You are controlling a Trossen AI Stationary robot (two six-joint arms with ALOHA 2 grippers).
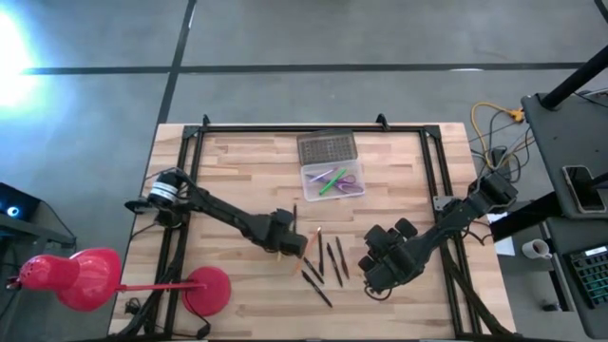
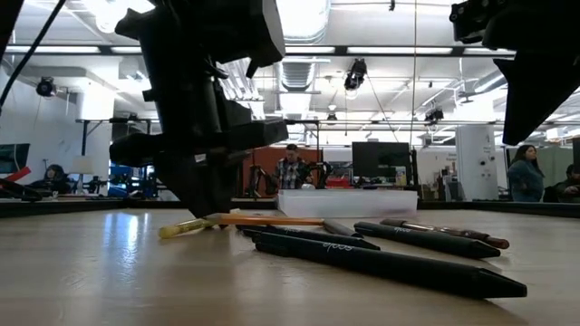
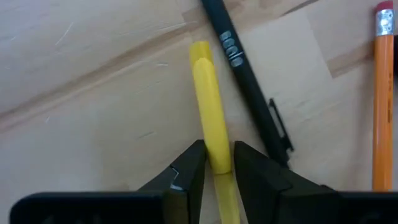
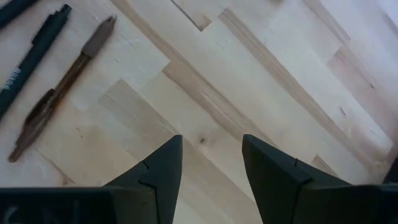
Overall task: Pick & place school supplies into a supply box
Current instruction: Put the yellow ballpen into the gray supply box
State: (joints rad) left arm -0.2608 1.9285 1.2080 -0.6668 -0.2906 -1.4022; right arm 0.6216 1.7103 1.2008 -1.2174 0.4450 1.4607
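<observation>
A yellow pen (image 3: 210, 127) lies between the left gripper (image 3: 217, 167) jaws; the right gripper (image 4: 211, 162) jaws are parted, empty.

Open clear supply box (image 1: 332, 178), grey lid back, holding some supplies; dark pens (image 1: 328, 258), orange pencil (image 1: 314, 245), yellow pen (image 3: 210, 127) flat nearby.

Two dark jointed arms, left one (image 1: 228, 217) silver-banded near its base, each pincer black-fingered.
</observation>
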